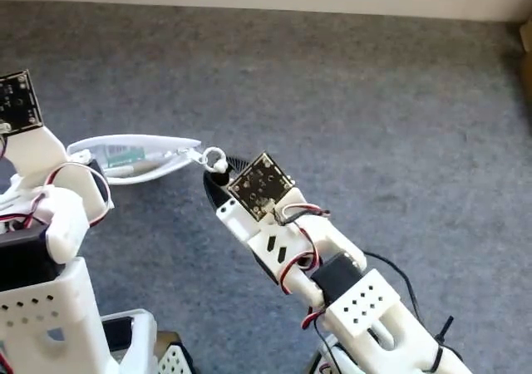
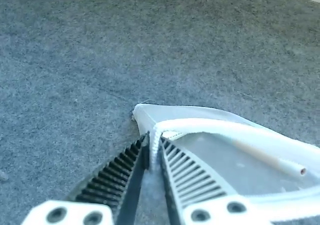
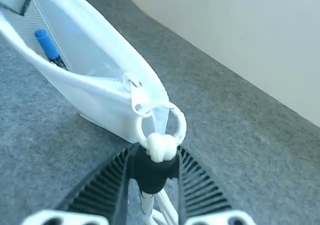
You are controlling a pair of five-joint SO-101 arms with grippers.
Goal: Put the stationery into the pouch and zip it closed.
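White translucent pouch [image 1: 137,154] gapes, blue pen [image 3: 47,46] inside.

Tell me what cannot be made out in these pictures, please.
Pouch contents, high view: too small behind the translucent wall.
Pouch's end by the left gripper, high view: covered by that arm.
Blue pen, right wrist view: its lower part hidden by the pouch's zipper edge.
Pouch's far end, right wrist view: cut off by the picture's edge.
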